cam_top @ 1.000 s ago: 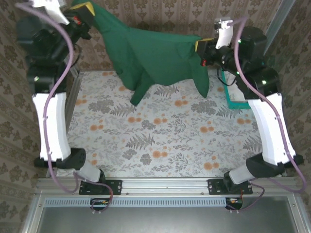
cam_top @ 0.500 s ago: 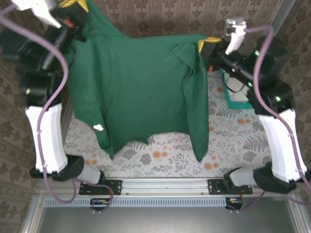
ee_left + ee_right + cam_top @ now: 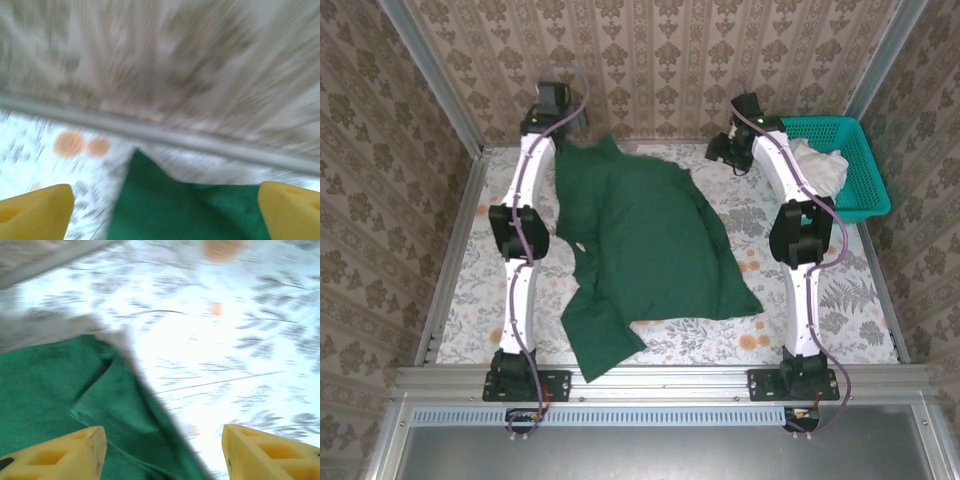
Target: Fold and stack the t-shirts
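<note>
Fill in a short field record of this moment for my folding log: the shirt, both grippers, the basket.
shirt: dark green cotton t-shirt, spread flat and unfolded on the floral-print table, one corner at the near edge
left gripper: open, holding nothing, over the shirt's far tip by the back wall
right gripper: open, holding nothing, above a shirt edge
basket: teal plastic mesh basket, far right corner, pale cloth inside
fold: not yet started

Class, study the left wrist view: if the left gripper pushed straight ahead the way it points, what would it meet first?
The left gripper would probably meet the dark green t-shirt just ahead first; past that, the metal rail under the wallpapered wall. Blur leaves depth unclear.
</note>
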`<action>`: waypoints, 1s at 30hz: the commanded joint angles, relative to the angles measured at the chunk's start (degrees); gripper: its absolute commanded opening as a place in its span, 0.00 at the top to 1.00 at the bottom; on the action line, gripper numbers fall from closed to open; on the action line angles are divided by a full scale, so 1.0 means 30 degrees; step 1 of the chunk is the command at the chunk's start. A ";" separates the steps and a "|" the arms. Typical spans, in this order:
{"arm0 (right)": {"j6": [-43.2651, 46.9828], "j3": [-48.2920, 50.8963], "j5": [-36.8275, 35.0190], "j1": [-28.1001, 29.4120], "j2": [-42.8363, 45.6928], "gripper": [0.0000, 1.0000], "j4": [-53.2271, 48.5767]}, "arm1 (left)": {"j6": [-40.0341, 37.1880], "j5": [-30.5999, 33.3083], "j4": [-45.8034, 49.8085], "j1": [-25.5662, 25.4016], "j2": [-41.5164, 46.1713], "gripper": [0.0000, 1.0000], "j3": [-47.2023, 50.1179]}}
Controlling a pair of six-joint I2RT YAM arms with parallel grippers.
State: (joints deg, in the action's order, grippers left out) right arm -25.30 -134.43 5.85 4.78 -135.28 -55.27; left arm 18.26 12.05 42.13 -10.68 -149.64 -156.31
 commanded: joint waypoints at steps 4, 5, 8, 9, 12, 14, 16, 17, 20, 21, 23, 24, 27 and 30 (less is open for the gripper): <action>-0.0563 0.1608 -0.0016 -0.1055 0.4000 0.30 -0.1434 | 0.2277 0.2996 0.2847 0.0281 0.7048 0.02 0.6230; -0.0534 0.2447 0.0725 -0.1026 0.4282 0.31 -0.1042 | 0.2677 0.2574 0.2359 0.0306 0.8148 0.03 0.8489; -0.0155 0.3878 0.1279 -0.0349 0.4583 0.34 -0.0529 | 0.3724 0.0973 0.1844 0.0700 1.0240 0.09 1.3089; 0.0072 0.3970 0.1260 0.0079 0.4380 0.36 -0.0472 | 0.4102 0.0411 0.1971 0.0948 1.0612 0.11 1.4296; 0.0661 0.2729 0.1108 0.1417 0.2933 0.40 -0.0798 | 0.4833 -0.2528 0.1129 0.2020 1.1541 0.18 1.7435; 0.1018 0.1191 0.0597 0.2296 0.1598 0.43 -0.1356 | 0.5106 -0.4270 0.0567 0.2436 1.1663 0.23 1.8665; 0.1012 -0.0255 0.0006 0.2983 0.0295 0.47 -0.1771 | 0.5156 -0.4898 0.0585 0.2389 1.1493 0.22 1.9124; 0.0927 -0.1083 -0.0503 0.3328 -0.0421 0.48 -0.2048 | 0.5227 -0.4900 0.0781 0.2318 1.1316 0.21 1.9184; 0.0954 -0.3187 -0.1831 0.4185 -0.2269 0.51 -0.2606 | 0.5781 -0.5432 0.0970 0.2299 1.0756 0.20 1.9382; 0.0880 -0.3836 -0.2024 0.4394 -0.2832 0.52 -0.2756 | 0.5960 -0.5688 0.0787 0.2310 1.0630 0.20 1.9594; 0.0727 -0.4996 -0.2793 0.4667 -0.3844 0.52 -0.3206 | 0.6550 -0.6168 0.0685 0.2330 1.0298 0.21 1.9961; 0.0699 -0.5802 -0.3174 0.4786 -0.4509 0.52 -0.3532 | 0.6853 -0.6442 0.0581 0.2386 1.0141 0.21 2.0196; 0.0397 -0.8429 -0.4002 0.4930 -0.6382 0.53 -0.4707 | 0.7082 -0.6781 0.0165 0.2593 0.9872 0.21 2.0743; 0.0272 -1.0564 -0.4778 0.4961 -0.7792 0.55 -0.5387 | 0.7009 -0.7156 -0.0202 0.2892 0.9334 0.23 2.0828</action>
State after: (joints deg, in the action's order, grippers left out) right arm -23.27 -160.59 -3.31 19.90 -155.94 -66.11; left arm 37.56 -6.92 43.09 -3.14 -119.72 -94.39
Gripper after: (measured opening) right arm 0.456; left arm 0.771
